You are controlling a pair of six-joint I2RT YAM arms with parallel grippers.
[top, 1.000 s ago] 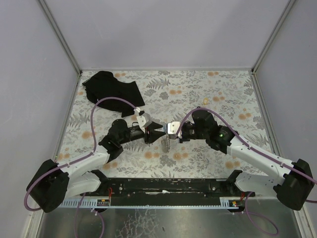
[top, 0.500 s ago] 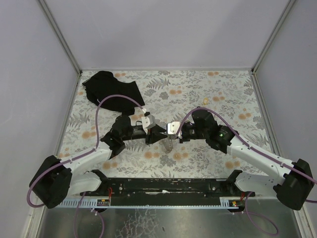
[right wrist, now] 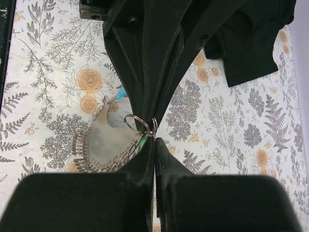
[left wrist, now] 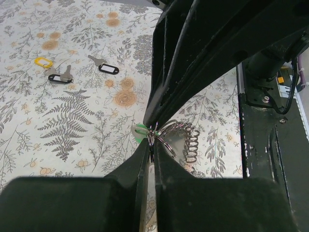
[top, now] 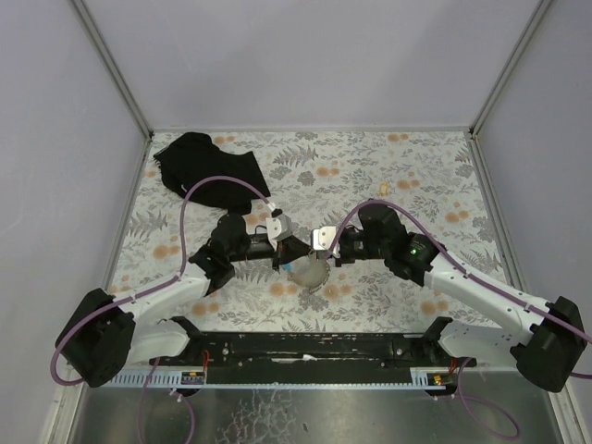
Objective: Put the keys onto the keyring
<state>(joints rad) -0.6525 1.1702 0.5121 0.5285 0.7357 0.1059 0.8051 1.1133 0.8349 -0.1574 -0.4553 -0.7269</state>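
My left gripper [top: 294, 252] and right gripper [top: 309, 250] meet tip to tip at the table's middle. In the left wrist view the left gripper [left wrist: 152, 153] is shut on a thin metal ring of the keyring [left wrist: 166, 133], with a wire coil [left wrist: 191, 143] hanging beside it. A green key tag [left wrist: 139, 131] sits at the tips. In the right wrist view the right gripper [right wrist: 154, 140] is shut at the same ring [right wrist: 136, 123], with a green sliver [right wrist: 145, 140] and a light-blue bit [right wrist: 120, 93] beside it. The bundle hangs below the tips [top: 311, 271].
A black cloth [top: 208, 168] lies at the back left. Two keys with black tags [left wrist: 60, 76] [left wrist: 106, 67] and a yellow tag [left wrist: 42, 62] lie on the floral tabletop; the yellow tag also shows from above [top: 382, 190].
My left gripper has closed at the right gripper's tips. The hanging coil and ring bundle has swung out wider below them.
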